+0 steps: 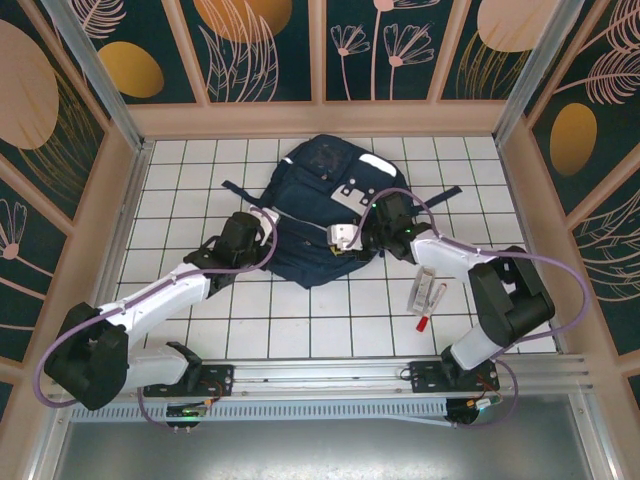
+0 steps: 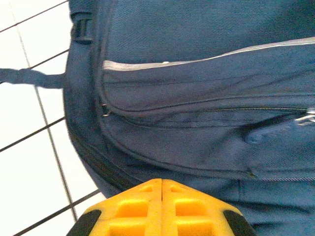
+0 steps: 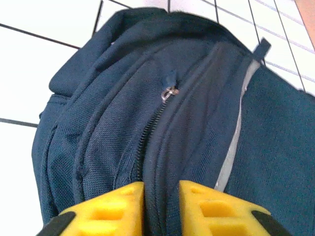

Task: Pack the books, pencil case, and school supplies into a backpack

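Right, quick notes:

- The backpack (image 1: 320, 195) lies flat mid-table, past both arms. Its long axis runs away from my bases, with the rounded end farthest from me.
- My left gripper (image 2: 161, 184) has its yellow fingers pressed together with nothing seen between them. It sits at the pack's near-left edge, in the top view at (image 1: 263, 218). I can't tell whether it touches the fabric.
- My right gripper (image 3: 161, 189) has its fingers apart, straddling a raised ridge of the pack. The fabric fills the gap, so I judge it is pinching that ridge. In the top view it is at the near-right edge (image 1: 343, 238).
- Key relation: the zip track comes up from between my right fingers and runs straight ahead. The zip pull (image 3: 170, 92) sits further up that line, clear of the fingertips. The zip teeth below the pull look meshed.
- From the left wrist, the zip seams run crosswise rather than toward the tool, and a second pull (image 2: 305, 118) shows at the far right edge. The right arm is therefore better lined up for the zip.
- The pen (image 1: 424, 318) and packet (image 1: 428, 284) lie together on the tiles near my right arm's elbow, well apart from the left arm.
- Judgement: the pack looks closed and nothing is loaded yet, so opening it comes first. The right arm is also nearer for those two items.
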You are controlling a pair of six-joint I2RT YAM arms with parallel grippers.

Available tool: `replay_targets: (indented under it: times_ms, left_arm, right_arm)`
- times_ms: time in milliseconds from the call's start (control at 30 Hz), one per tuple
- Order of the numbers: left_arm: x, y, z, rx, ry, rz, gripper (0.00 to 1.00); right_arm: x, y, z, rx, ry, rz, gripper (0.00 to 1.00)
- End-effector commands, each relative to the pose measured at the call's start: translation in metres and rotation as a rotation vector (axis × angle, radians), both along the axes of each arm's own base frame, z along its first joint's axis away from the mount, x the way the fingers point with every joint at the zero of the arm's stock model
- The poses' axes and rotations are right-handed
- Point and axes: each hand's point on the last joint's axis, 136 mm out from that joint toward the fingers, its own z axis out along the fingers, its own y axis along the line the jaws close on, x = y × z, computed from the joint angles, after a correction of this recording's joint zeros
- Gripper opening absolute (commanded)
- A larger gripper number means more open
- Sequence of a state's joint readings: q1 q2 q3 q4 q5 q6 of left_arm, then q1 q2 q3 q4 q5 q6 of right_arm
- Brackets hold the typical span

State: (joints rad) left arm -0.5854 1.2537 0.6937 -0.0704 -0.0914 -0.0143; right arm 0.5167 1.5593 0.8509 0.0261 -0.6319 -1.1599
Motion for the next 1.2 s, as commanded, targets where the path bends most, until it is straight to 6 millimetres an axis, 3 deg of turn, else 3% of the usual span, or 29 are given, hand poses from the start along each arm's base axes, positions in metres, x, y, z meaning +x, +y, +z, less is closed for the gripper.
replay_targets:
  times_ms: [0, 33, 67, 100, 133, 200, 300, 500, 700, 933, 1067, 1133, 1167]
  left_arm:
    - [-0.02, -0.044, 0.015, -0.16, 0.018, -0.243, 0.0]
    - [-0.027, -0.052, 0.019, -0.2, 0.023, -0.292, 0.08]
    - [-0.032, -0.058, 0.024, -0.236, 0.011, -0.332, 0.34]
    - [-0.037, -0.062, 0.027, -0.253, -0.004, -0.373, 0.55]
    - [-0.039, -0.066, 0.029, -0.255, -0.022, -0.41, 0.6]
    - [-0.032, -0.064, 0.028, -0.213, -0.063, -0.413, 0.61]
    - [-0.02, -0.064, 0.023, -0.156, -0.111, -0.417, 0.57]
    - [-0.014, -0.081, 0.008, -0.042, -0.196, -0.606, 0.56]
    - [-0.01, -0.075, -0.005, 0.022, -0.216, -0.646, 0.55]
    - [-0.013, -0.075, -0.014, 0.054, -0.224, -0.684, 0.51]
    - [-0.012, -0.072, -0.018, 0.075, -0.219, -0.68, 0.47]
    - [-0.011, -0.073, -0.019, 0.078, -0.221, -0.681, 0.47]
    - [-0.01, -0.073, -0.017, 0.074, -0.227, -0.68, 0.46]
  right_arm:
    - [-0.004, 0.002, 0.023, 0.095, 0.024, -0.032, 0.23]
    - [-0.004, 0.005, 0.029, 0.127, 0.015, -0.033, 0.2]
    - [-0.004, 0.006, 0.032, 0.139, 0.012, -0.035, 0.2]
    - [-0.004, 0.006, 0.033, 0.139, 0.014, -0.035, 0.21]
    - [-0.002, 0.006, 0.034, 0.136, 0.011, -0.041, 0.26]
    - [0.002, 0.009, 0.036, 0.148, 0.006, -0.061, 0.35]
    - [0.007, 0.019, 0.035, 0.182, 0.02, -0.074, 0.38]
    - [0.011, 0.032, -0.005, 0.088, 0.085, -0.061, 0.43]
    - [0.003, 0.039, -0.013, 0.072, 0.113, -0.075, 0.48]
    - [-0.021, 0.046, -0.022, 0.028, 0.137, -0.02, 0.52]
    - [0.008, 0.037, -0.039, -0.048, 0.004, -0.156, 0.5]
    - [0.021, 0.036, -0.037, -0.051, -0.08, -0.221, 0.46]
    - [0.024, 0.036, -0.033, -0.043, -0.103, -0.238, 0.39]
